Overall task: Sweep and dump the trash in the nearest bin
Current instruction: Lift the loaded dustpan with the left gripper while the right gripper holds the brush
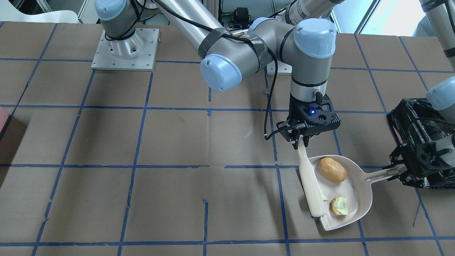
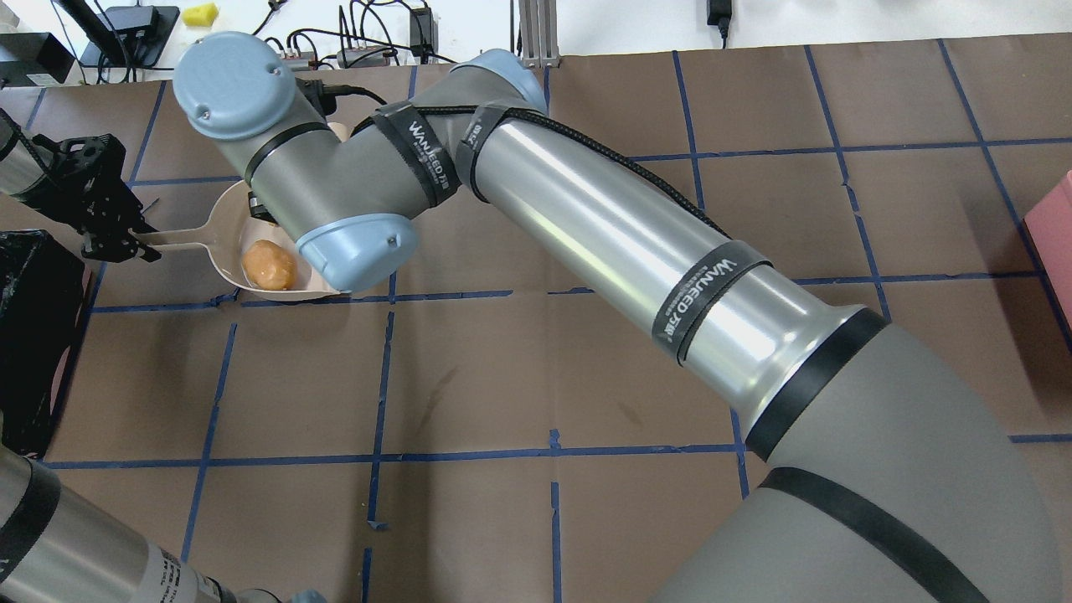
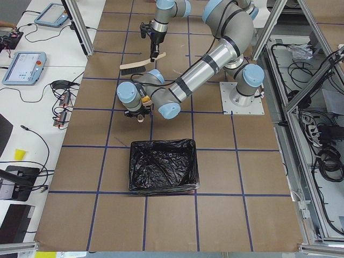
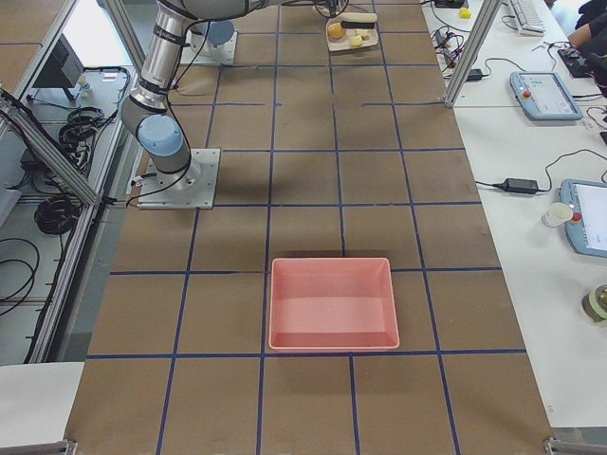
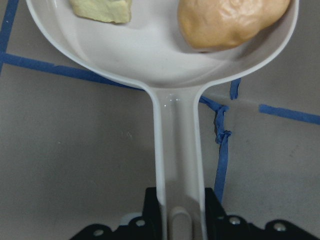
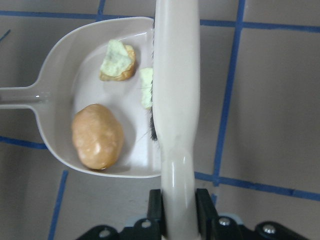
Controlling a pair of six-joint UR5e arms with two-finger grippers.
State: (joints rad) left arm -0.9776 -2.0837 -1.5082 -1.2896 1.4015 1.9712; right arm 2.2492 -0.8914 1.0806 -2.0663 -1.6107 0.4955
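Note:
A beige dustpan is held above the table. In it are the trash: an orange-tan potato-like lump and two pale yellow-green chunks, one against the brush. My left gripper is shut on the dustpan handle. My right gripper is shut on the handle of a beige brush, whose head lies along the pan's open edge. The black-bag-lined bin stands just behind my left gripper; it also shows in the exterior left view.
A pink tray stands on the table's far right side, away from the pan. The right arm's long links stretch across the table's middle. Brown table with blue tape grid.

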